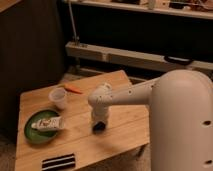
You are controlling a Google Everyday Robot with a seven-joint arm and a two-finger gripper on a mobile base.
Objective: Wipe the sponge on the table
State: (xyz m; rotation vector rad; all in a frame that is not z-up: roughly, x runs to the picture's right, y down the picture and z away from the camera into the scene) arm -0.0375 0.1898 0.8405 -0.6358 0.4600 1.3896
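The table (125,132) is low, with a honey-coloured plank top. My arm reaches in from the right, and the gripper (98,122) points down over the middle of the top. It is shut on the sponge (99,127), a small dark block pressed against the wood under the fingertips. The gripper's own body hides most of the fingers.
A clear cup (58,97) stands left of the gripper, with an orange carrot-like piece (74,90) behind it. A green plate (35,135) holding a white packet (47,123) sits at the left. A flat black striped rectangle (59,161) lies at the front edge. A long pale shelf (135,56) runs behind.
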